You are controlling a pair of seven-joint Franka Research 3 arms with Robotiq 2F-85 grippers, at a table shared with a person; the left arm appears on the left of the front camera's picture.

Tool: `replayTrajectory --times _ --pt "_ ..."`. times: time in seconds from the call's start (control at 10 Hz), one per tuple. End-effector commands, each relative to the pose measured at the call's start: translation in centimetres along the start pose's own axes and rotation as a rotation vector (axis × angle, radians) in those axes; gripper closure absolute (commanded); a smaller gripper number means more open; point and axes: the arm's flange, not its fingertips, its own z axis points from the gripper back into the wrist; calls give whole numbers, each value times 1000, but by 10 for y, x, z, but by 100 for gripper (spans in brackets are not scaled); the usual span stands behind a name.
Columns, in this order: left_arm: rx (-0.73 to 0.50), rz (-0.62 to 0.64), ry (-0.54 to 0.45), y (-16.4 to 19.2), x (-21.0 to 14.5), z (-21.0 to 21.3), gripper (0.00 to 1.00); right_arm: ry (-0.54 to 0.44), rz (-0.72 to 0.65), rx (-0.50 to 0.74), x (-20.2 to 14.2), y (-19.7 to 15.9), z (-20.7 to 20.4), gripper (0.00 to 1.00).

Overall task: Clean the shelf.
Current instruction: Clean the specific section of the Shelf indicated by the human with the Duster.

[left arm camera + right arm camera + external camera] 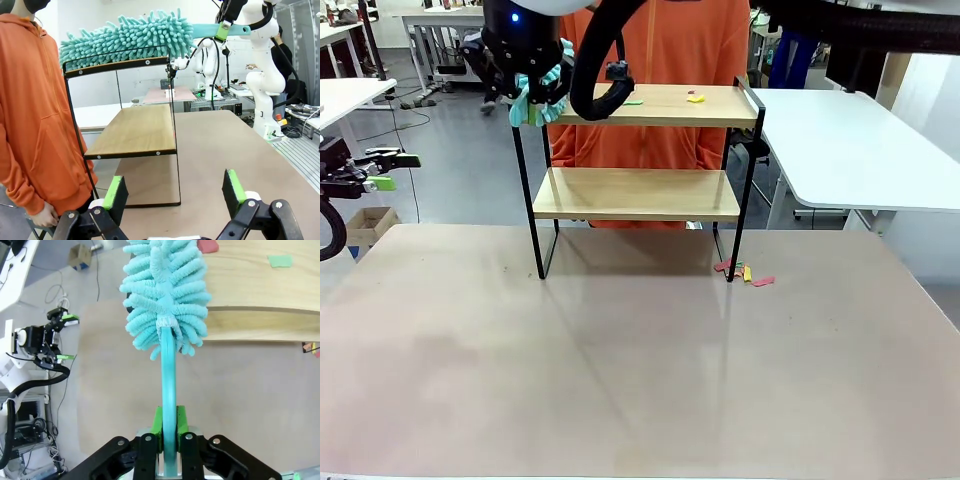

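shelf (636, 194) | top board: duster (164, 295), coloured scraps (696, 98) | right end effector (169, 422) grips duster

My front view faces the shelf (638, 195) across the counter (620, 380); my left wrist sees its end, my right wrist maybe its top.

1. Pale beige table (620, 380); a black-framed two-tier shelf (638, 195) of light wooden boards stands toward its far side;
2. small red, yellow and pink scraps (745, 272) lie on the table by the shelf's right front foot;
3. the shelf's top board (720, 108) carries a yellow scrap (695, 98) and a green scrap (634, 101).
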Motion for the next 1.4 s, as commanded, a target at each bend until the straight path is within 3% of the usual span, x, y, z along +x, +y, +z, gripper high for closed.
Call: replayTrajectory --times 0.0,0.2,0.8,1.3 --pt "-2 -10 1 -1 4 -1 0 -10 0 -3 1 0 0 87" --pt "-2 -10 1 -1 4 -1 0 0 0 -1 0 0 0 87" --pt "-2 -10 1 -1 4 -1 0 62 -92 -22 18 -113 21 87" --pt "-2 -10 1 -1 4 -1 0 120 -148 -110 44 -219 24 87"
